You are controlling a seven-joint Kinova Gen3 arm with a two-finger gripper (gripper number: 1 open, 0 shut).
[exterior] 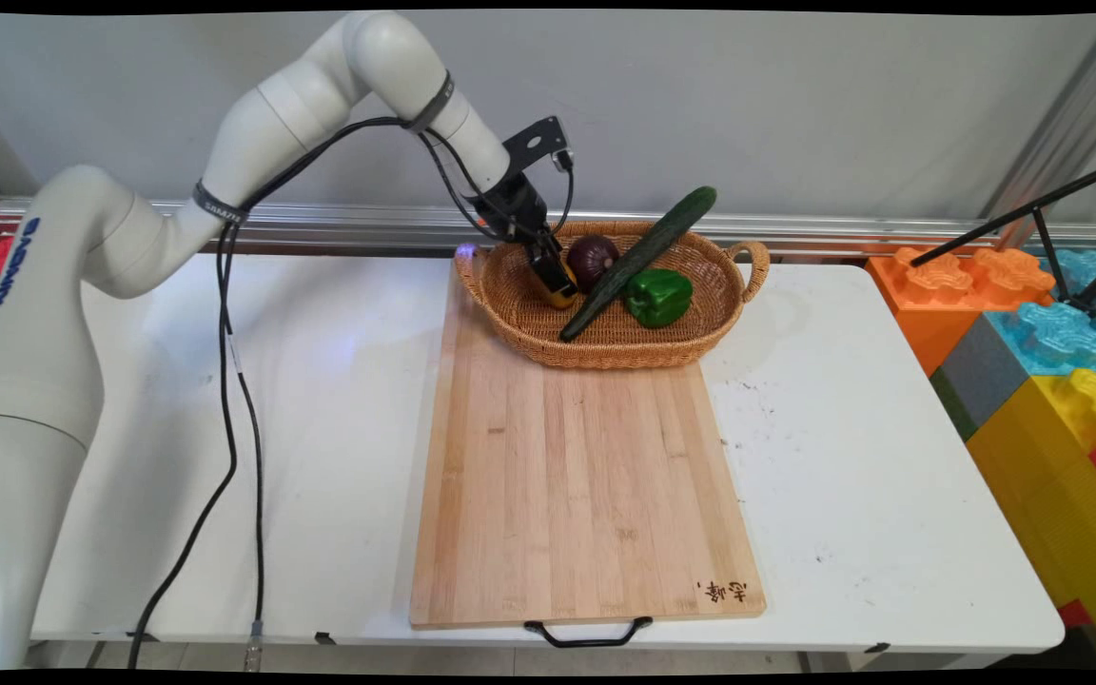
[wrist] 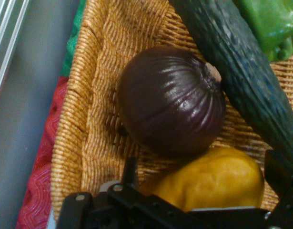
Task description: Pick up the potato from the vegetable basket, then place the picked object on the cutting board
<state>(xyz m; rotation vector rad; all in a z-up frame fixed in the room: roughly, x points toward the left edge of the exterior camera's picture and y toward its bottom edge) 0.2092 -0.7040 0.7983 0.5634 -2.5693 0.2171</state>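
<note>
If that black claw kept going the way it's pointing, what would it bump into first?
Most likely the yellow vegetable, which already sits between the gripper's fingers in the wicker basket. The red onion lies just beyond it, the cucumber off to one side.

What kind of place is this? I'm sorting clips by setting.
Probably a robotics lab staged as a kitchen: a wicker basket of vegetables sits on a wooden cutting board on a white table, with giant toy bricks alongside.

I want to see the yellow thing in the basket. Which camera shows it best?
The hand view: the yellow thing fills the bottom, between the claw's fingers, beside the purple onion. The main view shows only a sliver behind the claw.
</note>
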